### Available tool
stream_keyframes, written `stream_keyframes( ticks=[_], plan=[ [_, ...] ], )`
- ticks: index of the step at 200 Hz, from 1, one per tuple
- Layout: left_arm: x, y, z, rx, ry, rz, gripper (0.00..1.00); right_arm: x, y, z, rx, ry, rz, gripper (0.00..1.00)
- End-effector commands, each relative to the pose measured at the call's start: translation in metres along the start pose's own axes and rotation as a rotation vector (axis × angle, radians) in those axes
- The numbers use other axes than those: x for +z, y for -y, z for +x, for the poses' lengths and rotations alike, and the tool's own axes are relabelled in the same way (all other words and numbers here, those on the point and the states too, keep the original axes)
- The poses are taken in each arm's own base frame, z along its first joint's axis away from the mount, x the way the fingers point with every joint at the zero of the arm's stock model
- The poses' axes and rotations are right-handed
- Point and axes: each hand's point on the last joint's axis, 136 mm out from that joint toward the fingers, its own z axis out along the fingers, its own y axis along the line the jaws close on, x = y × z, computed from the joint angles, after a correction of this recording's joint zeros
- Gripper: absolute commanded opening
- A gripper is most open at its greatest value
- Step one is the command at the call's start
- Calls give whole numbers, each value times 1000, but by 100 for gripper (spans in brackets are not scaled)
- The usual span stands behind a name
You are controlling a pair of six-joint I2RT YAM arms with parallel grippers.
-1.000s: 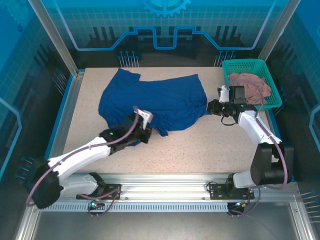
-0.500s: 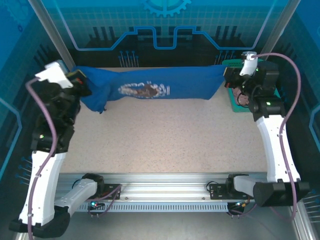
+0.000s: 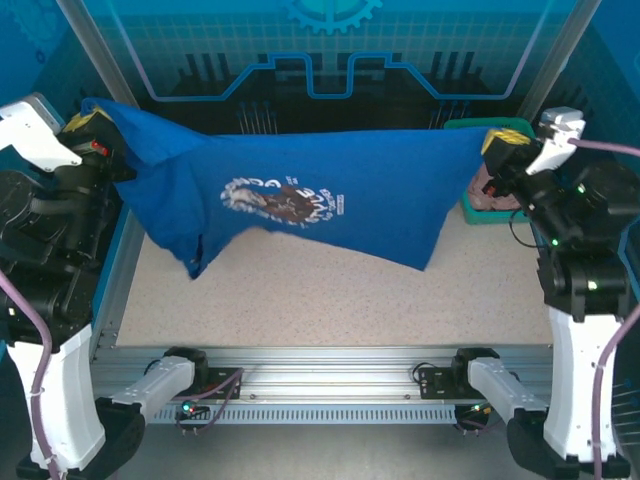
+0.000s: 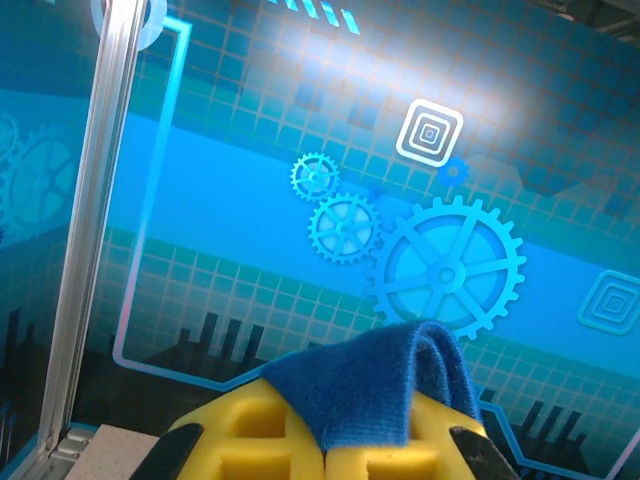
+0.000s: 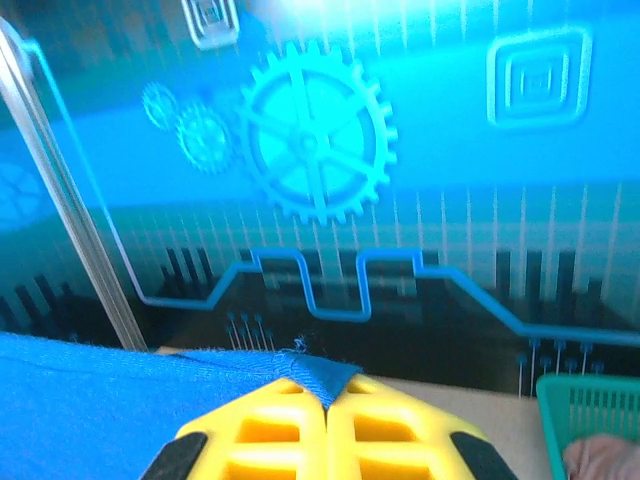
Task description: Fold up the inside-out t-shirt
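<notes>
**Top view, near to far.** Table (image 3: pixel 330 310): bare surface at 6 o'clock, beneath the raised garment. Inside-out t-shirt (image 3: pixel 390 190): stretched in the air between the two arms, its lettering (image 3: pixel 285 200) facing the camera. One loose part droops toward 7 o'clock.

Left gripper (image 3: pixel 95 135) (image 4: pixel 325 440), at 10 o'clock, is clamped on a doubled fold of blue cloth. Right gripper (image 3: pixel 497 150) (image 5: pixel 327 420), at 2 o'clock, is pinched closed on a small tip of hem. Teal basket (image 3: pixel 476 214), holding a pink garment (image 3: pixel 492 196), sits just behind the shirt's right edge.

**Hazards (judged).** The right pads hold very little cloth, so added tension may pull the hem free and drop that side. The right edge may snag the basket rim when lowered. The drooping part may bunch under the body.
</notes>
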Motion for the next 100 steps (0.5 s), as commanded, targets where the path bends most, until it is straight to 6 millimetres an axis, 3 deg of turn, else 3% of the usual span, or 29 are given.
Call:
stream_keyframes(
  ticks=[1,22,58,78,100],
  plan=[
    [22,-4,11,77,-39,-30,0,-5,2,-7,-2,12,22,0],
    [61,-11,39,119,-114,-75,0,19,19,5,-3,-31,65,0],
    [130,-11,80,131,-188,-79,0,81,54,21,7,-73,127,0],
    [165,-6,79,125,-174,-61,0,115,65,15,28,-74,124,0],
    [191,6,62,113,-126,-25,0,143,66,1,58,-63,83,0]
  ],
)
